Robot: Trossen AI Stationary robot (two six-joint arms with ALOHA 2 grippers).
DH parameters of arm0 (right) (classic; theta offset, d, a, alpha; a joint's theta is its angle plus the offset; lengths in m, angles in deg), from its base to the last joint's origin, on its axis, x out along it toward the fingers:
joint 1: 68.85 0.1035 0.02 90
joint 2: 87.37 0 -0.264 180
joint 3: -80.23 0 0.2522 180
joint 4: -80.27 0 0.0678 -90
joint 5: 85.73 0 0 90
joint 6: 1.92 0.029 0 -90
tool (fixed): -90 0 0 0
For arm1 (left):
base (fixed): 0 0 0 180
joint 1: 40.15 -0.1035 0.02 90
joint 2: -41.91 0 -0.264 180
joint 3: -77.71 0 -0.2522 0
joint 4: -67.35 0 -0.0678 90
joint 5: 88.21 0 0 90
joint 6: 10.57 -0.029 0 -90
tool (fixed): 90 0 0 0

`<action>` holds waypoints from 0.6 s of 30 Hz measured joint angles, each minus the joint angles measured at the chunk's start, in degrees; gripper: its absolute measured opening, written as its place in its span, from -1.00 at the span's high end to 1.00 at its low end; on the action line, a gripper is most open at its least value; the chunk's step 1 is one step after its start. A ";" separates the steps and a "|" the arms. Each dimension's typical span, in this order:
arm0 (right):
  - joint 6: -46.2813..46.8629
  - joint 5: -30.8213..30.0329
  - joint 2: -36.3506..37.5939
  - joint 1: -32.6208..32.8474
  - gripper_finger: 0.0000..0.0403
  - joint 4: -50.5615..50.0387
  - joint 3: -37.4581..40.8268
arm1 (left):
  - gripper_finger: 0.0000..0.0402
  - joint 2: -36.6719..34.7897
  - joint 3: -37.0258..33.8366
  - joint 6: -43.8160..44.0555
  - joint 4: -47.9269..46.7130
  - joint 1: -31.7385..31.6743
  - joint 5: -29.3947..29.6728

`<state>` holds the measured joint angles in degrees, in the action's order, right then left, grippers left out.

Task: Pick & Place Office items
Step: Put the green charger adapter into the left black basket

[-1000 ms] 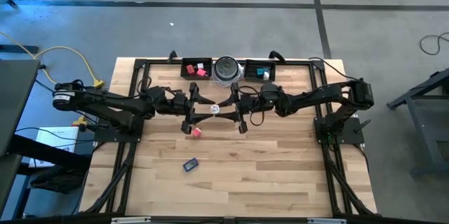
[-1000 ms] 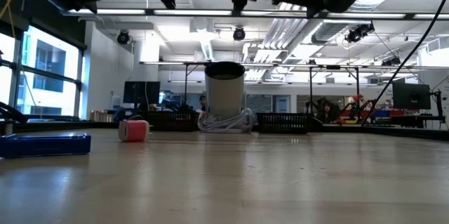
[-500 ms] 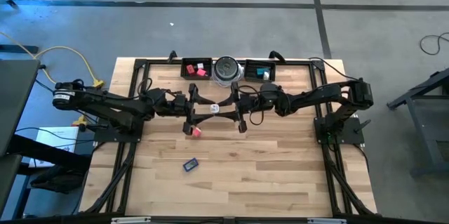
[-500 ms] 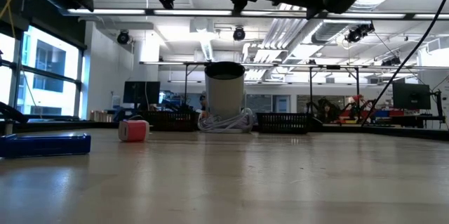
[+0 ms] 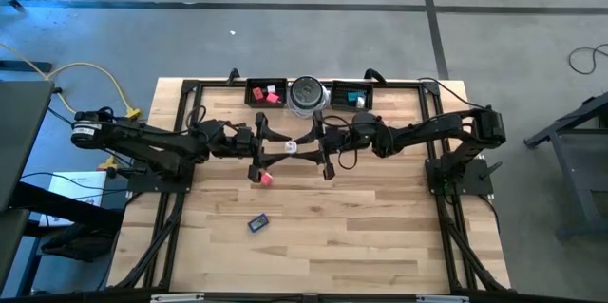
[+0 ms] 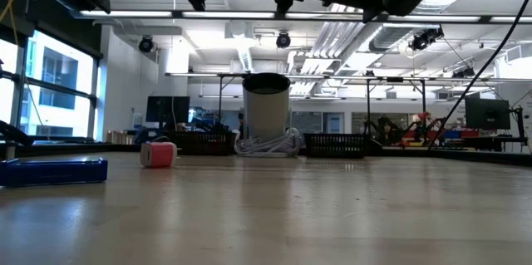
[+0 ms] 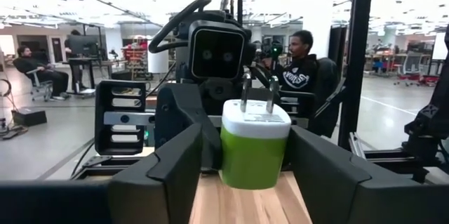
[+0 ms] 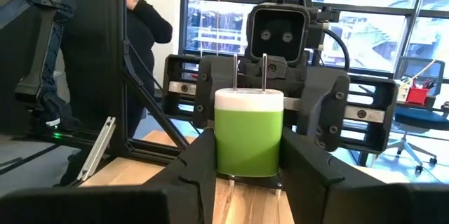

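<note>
Pale wooden tabletop (image 5: 323, 236), high view: both arms meet at centre; a red block (image 5: 266, 179) lies just below them, a blue flat piece (image 5: 257, 221) nearer the front, two black trays (image 5: 269, 93) flanking a silver-grey disc (image 5: 307, 93) at the back.

Low view: both pieces rest at left.

Left wrist view: left gripper (image 7: 247, 157) stands half open around a green-and-white plug cube (image 7: 254, 143), prongs upright; person's shirt lettering unreadable.

Right wrist view: right gripper (image 8: 247, 155) clasps it.

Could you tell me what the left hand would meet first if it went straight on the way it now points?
Most likely the green-and-white plug adapter, which already sits between the left hand's fingers; directly behind it is the right hand, facing it head-on. Depth between them is hard to judge.
</note>
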<state>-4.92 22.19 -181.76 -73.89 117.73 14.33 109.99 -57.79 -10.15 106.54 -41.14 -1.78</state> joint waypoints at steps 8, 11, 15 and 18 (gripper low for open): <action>0.58 -0.40 0.11 -0.04 0.44 -0.01 0.02 | 0.40 -0.09 0.13 -0.81 0.11 0.00 0.89; 0.46 -0.26 0.22 -0.04 0.44 0.19 0.02 | 0.44 0.25 1.03 -0.77 -0.27 0.00 0.84; 0.17 0.45 0.35 -0.04 0.44 0.42 0.09 | 0.44 1.98 2.53 -0.67 -1.09 0.02 0.71; 0.05 0.65 0.39 -0.04 0.44 0.66 0.09 | 0.44 3.30 3.26 -0.62 -1.14 0.02 0.67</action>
<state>-4.87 22.84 -181.37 -73.93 118.39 14.42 113.29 -54.53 -10.77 105.39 -41.12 -1.11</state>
